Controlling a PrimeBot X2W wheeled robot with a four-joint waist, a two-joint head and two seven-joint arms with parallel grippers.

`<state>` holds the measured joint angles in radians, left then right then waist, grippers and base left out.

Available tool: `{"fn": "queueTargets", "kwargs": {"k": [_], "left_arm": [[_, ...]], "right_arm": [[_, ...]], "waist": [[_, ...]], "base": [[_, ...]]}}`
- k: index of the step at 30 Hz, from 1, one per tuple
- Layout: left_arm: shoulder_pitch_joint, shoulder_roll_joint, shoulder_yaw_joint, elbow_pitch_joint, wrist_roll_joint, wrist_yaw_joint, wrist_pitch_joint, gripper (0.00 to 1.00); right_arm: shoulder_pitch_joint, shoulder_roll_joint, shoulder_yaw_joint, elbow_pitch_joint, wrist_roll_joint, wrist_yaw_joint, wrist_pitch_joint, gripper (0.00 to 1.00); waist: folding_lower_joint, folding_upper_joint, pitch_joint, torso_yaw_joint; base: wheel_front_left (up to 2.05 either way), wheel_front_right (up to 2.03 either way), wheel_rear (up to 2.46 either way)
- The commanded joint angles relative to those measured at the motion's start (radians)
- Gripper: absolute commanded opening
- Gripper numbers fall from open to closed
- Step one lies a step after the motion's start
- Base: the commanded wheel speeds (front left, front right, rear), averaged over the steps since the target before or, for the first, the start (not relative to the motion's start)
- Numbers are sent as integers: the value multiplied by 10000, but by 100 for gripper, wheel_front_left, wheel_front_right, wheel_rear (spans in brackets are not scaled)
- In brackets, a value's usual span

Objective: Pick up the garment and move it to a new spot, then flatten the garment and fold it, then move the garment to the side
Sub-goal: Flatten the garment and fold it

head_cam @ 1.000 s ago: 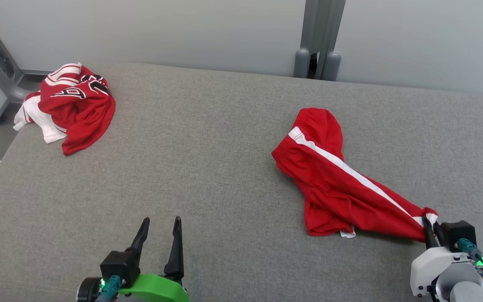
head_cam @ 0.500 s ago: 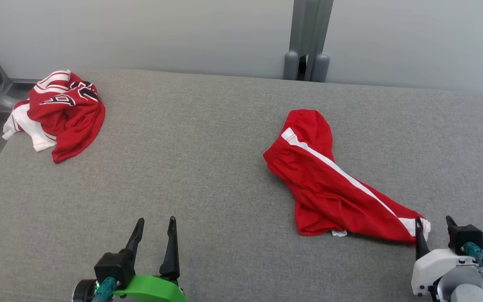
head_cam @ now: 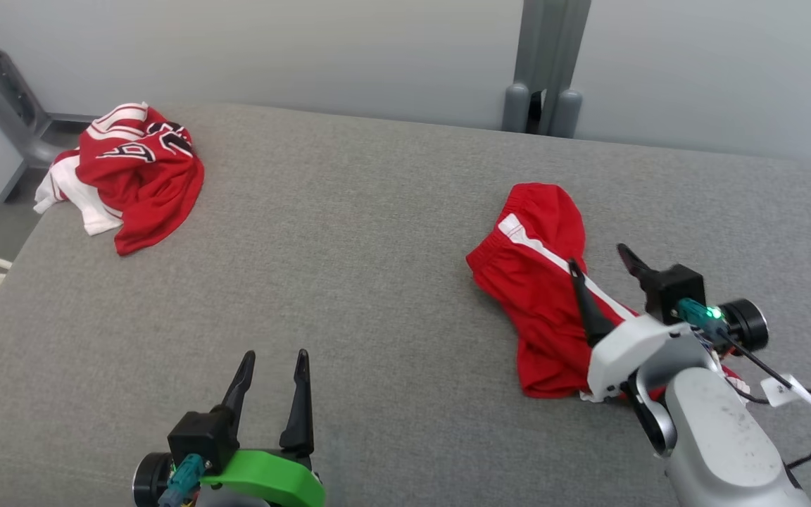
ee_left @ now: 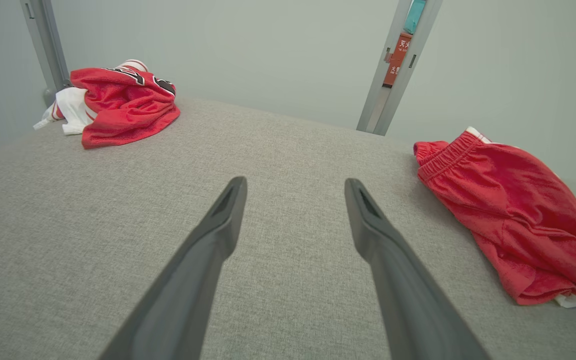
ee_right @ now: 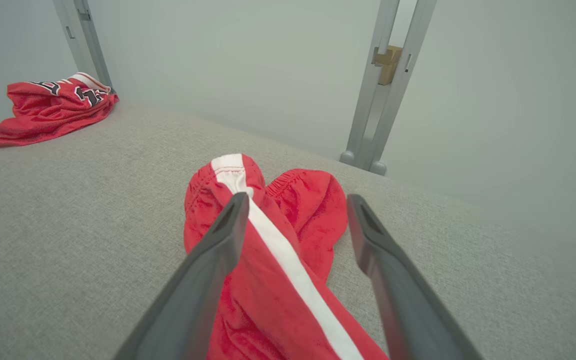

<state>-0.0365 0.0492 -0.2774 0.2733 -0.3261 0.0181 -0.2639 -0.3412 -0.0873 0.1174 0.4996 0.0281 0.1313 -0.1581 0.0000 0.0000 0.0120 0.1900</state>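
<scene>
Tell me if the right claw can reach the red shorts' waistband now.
Probably yes: the right claw hangs open over the red shorts, aimed toward the waistband, with nothing between them.

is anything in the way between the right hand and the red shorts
Nothing visible. The right hand hangs open over the red shorts, its fingers on either side of the white stripe. The crumpled red jersey lies well away, at the far left corner of the gray table.
</scene>
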Motion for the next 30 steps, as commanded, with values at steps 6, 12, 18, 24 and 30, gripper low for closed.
{"fn": "queueTargets", "kwargs": {"k": [6,12,18,24,30], "left_arm": [[-410,23,-102,-53,-223,66,-9,100],[-388,23,-124,-88,-363,164,-9,100],[-269,21,-8,-140,-369,197,-7,100],[-283,21,4,-209,-322,203,-7,100],[-462,23,-85,-170,-405,171,-7,100]], "right_arm": [[-1401,-519,1147,1548,226,-11,612,100],[-2073,-654,1189,2993,137,-11,796,0],[-2326,-224,1649,3277,147,-11,-63,0],[-2114,276,2800,3407,410,-11,-466,0],[-1744,375,3928,3599,602,-12,-786,0]], "waist": [[0,0,637,1265],[0,0,777,1832],[0,0,757,1843],[0,0,820,1702],[0,0,950,1787]], "base": [[0,0,0],[0,0,0],[0,0,0],[0,0,0],[0,0,0]]}}
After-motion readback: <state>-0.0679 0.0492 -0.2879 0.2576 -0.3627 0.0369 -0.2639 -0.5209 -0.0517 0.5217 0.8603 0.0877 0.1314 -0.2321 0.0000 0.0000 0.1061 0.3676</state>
